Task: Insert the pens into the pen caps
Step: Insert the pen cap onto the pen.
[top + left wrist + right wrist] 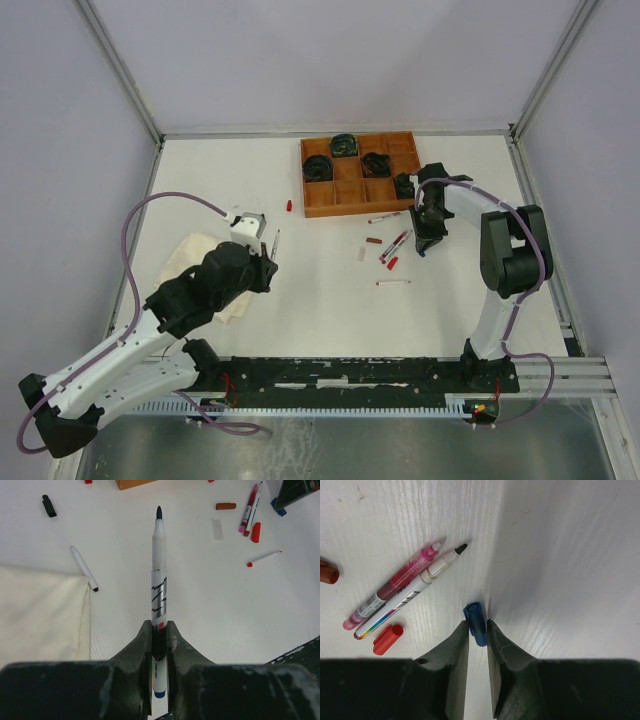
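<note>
Left pincer (159, 630) clamps a white-barrelled black-tipped marker pen (159, 565), right pincer (478, 627) straddles a short blue plastic cap (474, 614), grip unclear; nipped near its end, it could squirt out.

Left arm (110, 365) and right arm (512, 255): white links, black joint housings, looping purple cables (124, 255); scuffed black fingers (132, 652).

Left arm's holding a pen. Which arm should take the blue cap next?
Right. The right gripper sits with its jaws either side of the blue cap. The left gripper is shut on the pen, near the cloth.
</note>
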{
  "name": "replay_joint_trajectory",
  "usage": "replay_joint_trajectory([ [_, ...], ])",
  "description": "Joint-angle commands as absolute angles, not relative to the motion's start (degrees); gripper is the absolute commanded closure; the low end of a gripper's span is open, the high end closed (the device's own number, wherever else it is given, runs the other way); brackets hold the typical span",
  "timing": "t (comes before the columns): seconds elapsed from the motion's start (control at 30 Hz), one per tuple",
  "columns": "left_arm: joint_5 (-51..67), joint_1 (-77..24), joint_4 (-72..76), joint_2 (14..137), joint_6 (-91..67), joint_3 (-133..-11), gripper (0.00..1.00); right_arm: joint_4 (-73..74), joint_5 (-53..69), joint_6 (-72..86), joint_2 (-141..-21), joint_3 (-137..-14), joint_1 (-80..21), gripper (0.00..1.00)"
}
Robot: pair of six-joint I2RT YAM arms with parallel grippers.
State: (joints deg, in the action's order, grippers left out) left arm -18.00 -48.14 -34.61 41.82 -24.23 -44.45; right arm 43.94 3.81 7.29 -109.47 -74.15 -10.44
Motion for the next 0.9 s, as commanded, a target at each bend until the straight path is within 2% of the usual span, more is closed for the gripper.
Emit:
replay_joint_trajectory([
  [0.0,-18.94,-48.25,-32.94,42.13,-23.51,-44.33,0.97,42.42,2.25,8.09,-109.37,-74.57,-10.37,0.69],
  [0.23,-18.73,-48.24,-32.9,42.32,-23.53,-44.34,0.97,42.02,2.67,8.53,-110.96,-76.02,-10.37,0.65],
  [0.53,-18.43,-48.21,-32.75,42.84,-23.47,-44.47,0.97,41.43,3.27,8.58,-111.48,-75.87,-10.37,0.71],
  [0.87,-18.28,-48.23,-32.39,43.07,-23.4,-44.34,0.97,41.31,2.44,8.36,-112.6,-76.81,-10.35,0.69],
])
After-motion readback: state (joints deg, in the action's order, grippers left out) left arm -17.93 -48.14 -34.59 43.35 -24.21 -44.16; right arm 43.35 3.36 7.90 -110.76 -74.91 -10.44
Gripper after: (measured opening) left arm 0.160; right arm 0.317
